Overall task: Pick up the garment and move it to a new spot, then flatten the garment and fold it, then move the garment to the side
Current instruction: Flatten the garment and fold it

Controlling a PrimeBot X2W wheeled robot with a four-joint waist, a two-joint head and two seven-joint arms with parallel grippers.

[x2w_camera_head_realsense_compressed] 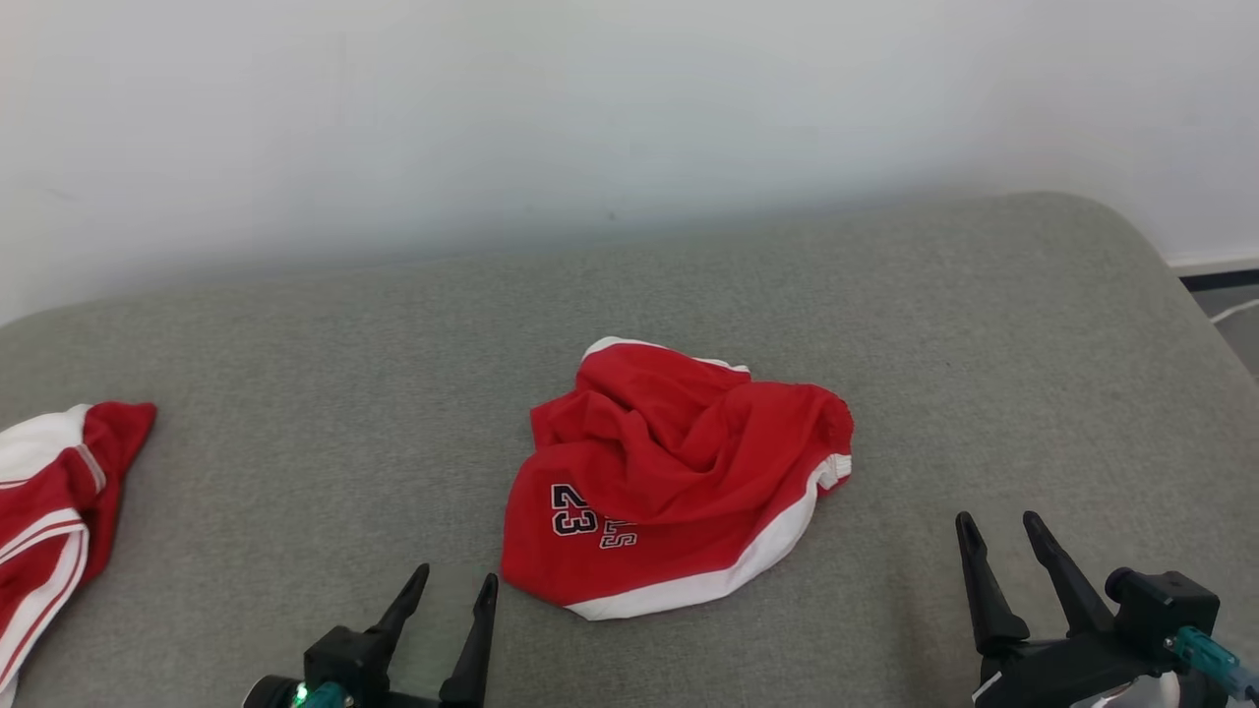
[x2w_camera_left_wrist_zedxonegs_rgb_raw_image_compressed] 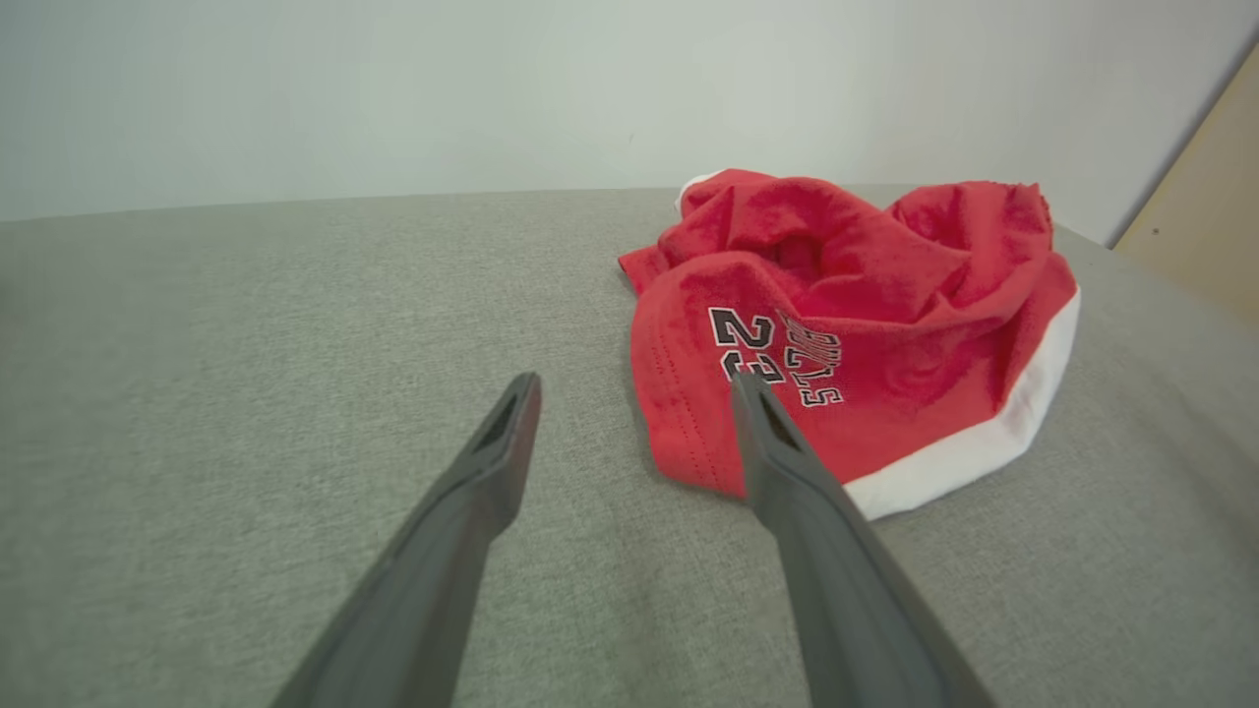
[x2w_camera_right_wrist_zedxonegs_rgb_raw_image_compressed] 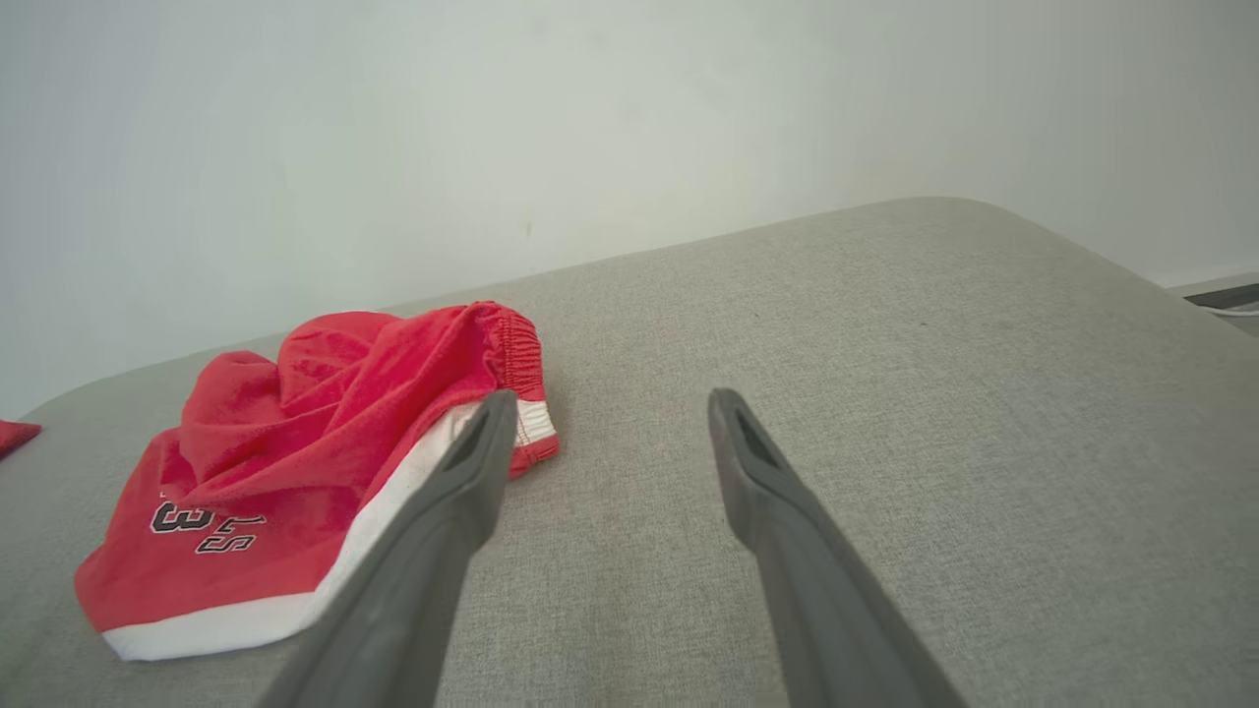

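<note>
Garment (x2w_camera_head_realsense_compressed: pixel 679 472) reads "23", rest unreadable

I work in a plain indoor room, more homelike than workshop. Before me lies a wide grey upholstered surface (x2w_camera_head_realsense_compressed: pixel 295 393) with a rounded corner, soft like a bed or sofa seat, against a bare white wall (x2w_camera_head_realsense_compressed: pixel 590 98). A crumpled red garment (x2w_camera_head_realsense_compressed: pixel 679 462) lies on it, and a skirting board (x2w_camera_head_realsense_compressed: pixel 1215 264) runs low at the right.
</note>
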